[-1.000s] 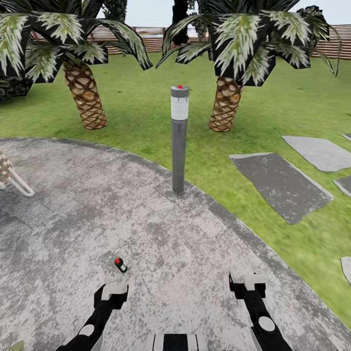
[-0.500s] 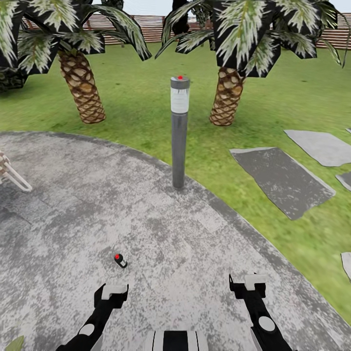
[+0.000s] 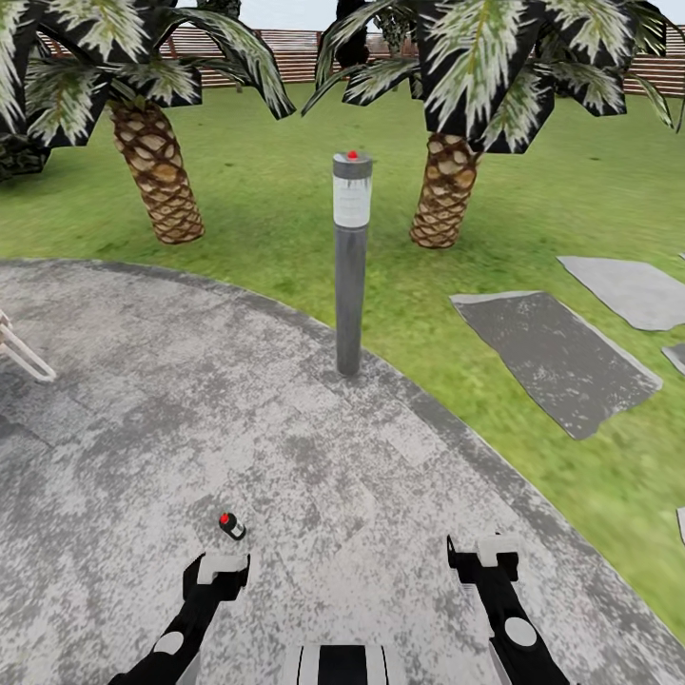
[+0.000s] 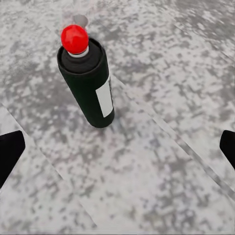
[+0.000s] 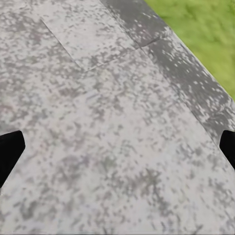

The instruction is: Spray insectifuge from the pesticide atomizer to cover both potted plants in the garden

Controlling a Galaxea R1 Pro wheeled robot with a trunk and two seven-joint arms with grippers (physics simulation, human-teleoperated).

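We note the pesticide atomizer standing upright on the grey patio, lower left of centre in the head view, just ahead of the left gripper. In the left wrist view the bottle is dark, with a white label and a red cap, and the two black fingertips sit at the frame edges, spread wide and holding nothing. The right gripper hangs over bare paving; its fingertips are likewise spread apart. A grey bollard lamp stands at the patio edge, centre frame, with lawn and two palms behind it.
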